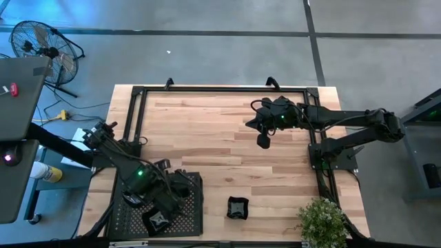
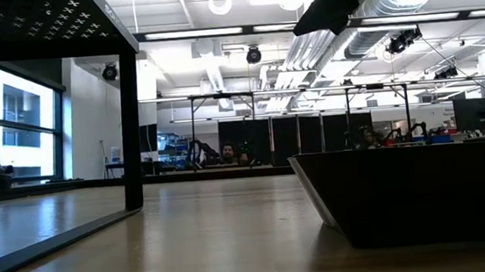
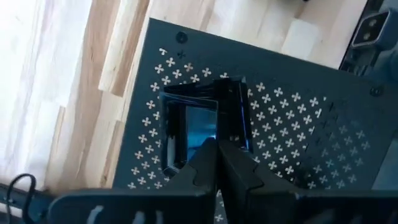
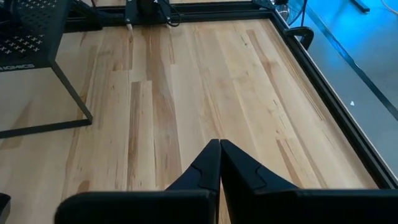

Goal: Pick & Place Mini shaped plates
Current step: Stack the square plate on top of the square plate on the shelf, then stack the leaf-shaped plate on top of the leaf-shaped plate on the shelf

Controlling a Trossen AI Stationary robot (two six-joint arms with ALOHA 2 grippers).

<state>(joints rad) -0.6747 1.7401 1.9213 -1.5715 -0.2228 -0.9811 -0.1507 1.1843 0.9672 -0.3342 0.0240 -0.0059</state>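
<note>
Left tool point(image 3: 217, 152) over tray plate point(image 3: 202, 127) (wrist view only)

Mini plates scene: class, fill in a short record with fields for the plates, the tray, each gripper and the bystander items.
plate on tray: square black dish, resting on the perforated tray
plate on table: one black dish, on bare wood right of the tray
left gripper: shut, over the tray's dish, holding nothing
right gripper: shut, empty, above bare wood
other: potted plant at the table's near right corner
</note>
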